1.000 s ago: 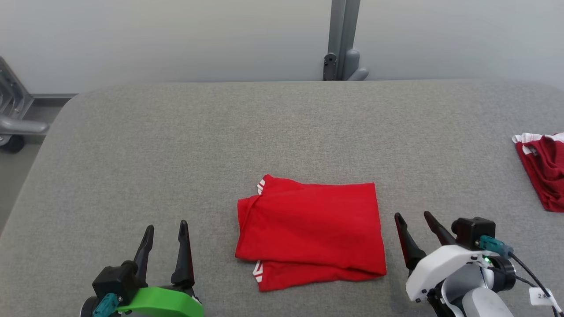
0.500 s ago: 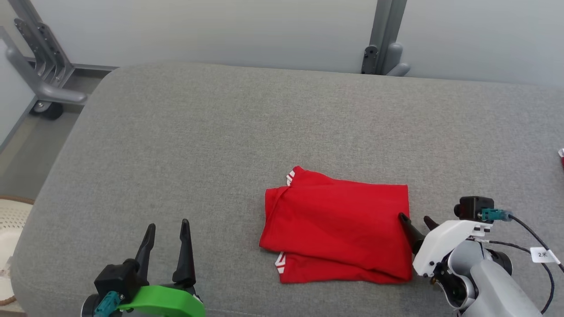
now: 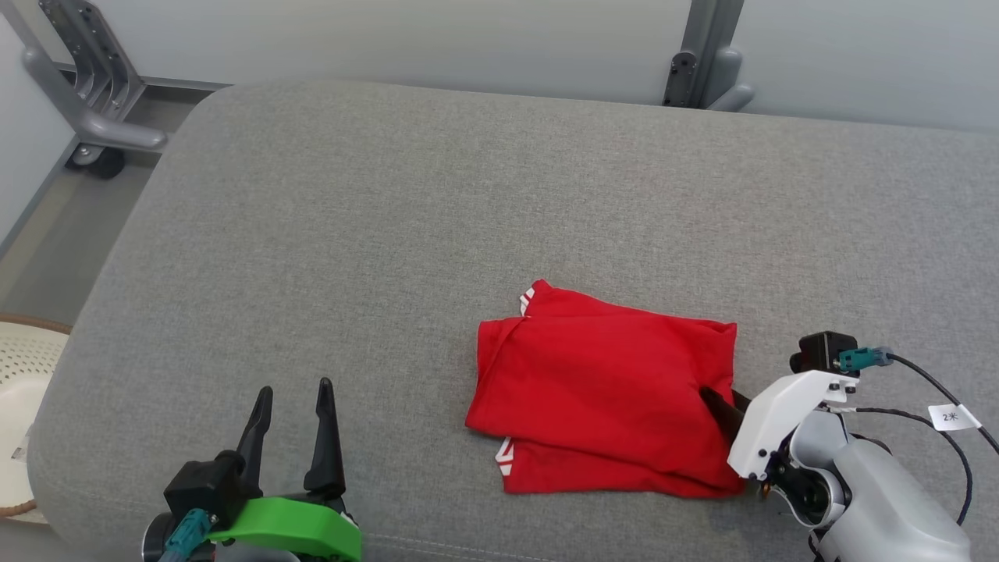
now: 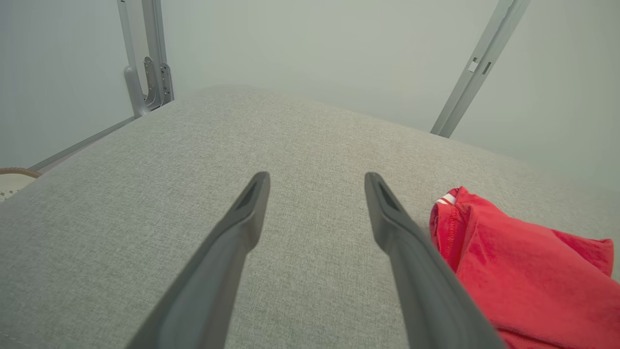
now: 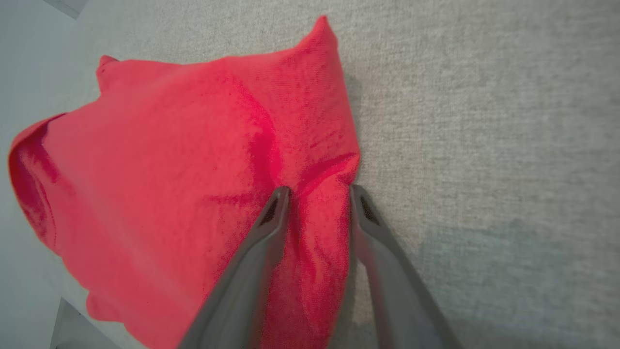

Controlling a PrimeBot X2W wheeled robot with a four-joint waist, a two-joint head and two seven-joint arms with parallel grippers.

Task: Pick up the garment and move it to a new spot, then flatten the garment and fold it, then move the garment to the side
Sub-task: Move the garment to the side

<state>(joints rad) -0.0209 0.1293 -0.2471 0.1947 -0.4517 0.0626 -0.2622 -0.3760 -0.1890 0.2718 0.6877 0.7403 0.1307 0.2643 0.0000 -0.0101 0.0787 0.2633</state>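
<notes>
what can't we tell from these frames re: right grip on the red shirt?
- Head view: right gripper fingertips, hidden by the red garment and its own white housing.
- Right wrist view: fingers straddle a garment ridge; firm pinch unclear.
- Left wrist view: garment cut off by the frame edge.

The head view looks down over the grey counter (image 3: 468, 195); both wrist views skim it closely, perhaps sharing the red garment (image 3: 609, 398).

The garment (image 3: 605, 406) is bright red with white stripes at its left edges, lying on a grey cloth-covered table top; a cream basket (image 3: 19, 390) sits far left.
</notes>
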